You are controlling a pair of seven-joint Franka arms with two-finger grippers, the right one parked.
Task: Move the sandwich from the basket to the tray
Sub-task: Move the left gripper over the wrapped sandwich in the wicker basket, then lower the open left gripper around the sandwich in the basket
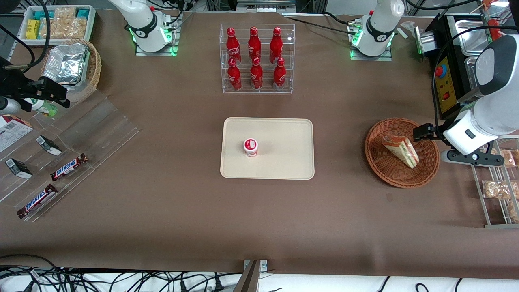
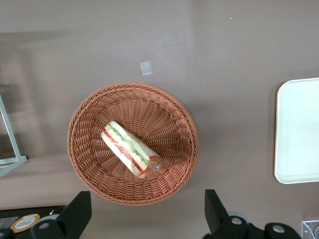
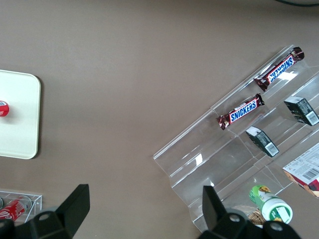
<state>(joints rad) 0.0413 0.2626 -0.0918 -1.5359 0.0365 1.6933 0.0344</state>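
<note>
The left arm's gripper [image 2: 144, 219] is hovering above the round reddish-brown wicker basket [image 1: 379, 162], near the rim toward the working arm's end of the table; its two fingers [image 2: 75, 211] are standing wide apart and are holding nothing, with the basket showing between them in the wrist view; the wedge sandwich [image 2: 130, 149] in clear wrap is lying on its side in the middle of the basket [image 2: 174, 129], its green, red and pink filling layers facing up; it is touching only the wicker floor and no finger is touching it; the cream-beige tray [image 1: 284, 162] is sitting well apart from the basket, toward the parked arm's end, and a small red-and-white lidded cup [image 1: 250, 147] is standing on it, leaving bare surface around; judging from this, the task is in its approach step, with the pick not yet begun; the next move is likely calling for a descent over the sandwich with the fingers straddling its narrow width, turned so the pads meet the bread faces rather than the long slant, and a soft close, since the wrap is looking slippery and the bread easily crushed; the placement should be avoiding the cup.
</note>
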